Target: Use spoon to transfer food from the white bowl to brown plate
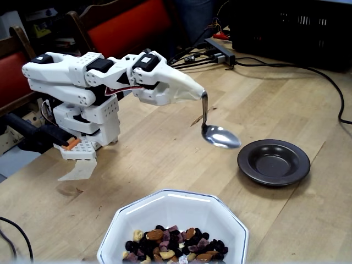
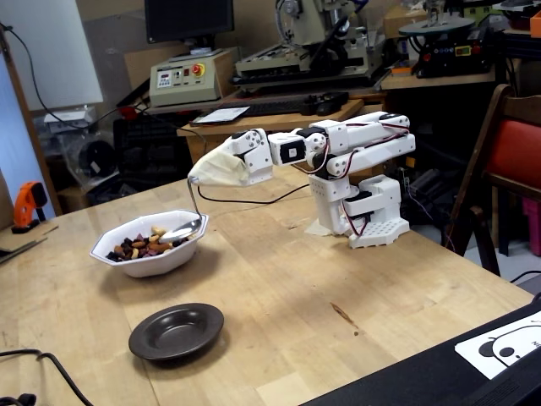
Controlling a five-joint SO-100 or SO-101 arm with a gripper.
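One bowl nearest, food piled inside. One empty plate just beyond it. One spoon in the air past the bowl, empty, handle clamped in the gripper. Second fixed view shows the spoon beside the bowl's rim.

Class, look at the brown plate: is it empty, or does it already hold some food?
Empty. The brown plate shows only its bare glossy centre in both fixed views; all the food sits in the white bowl.
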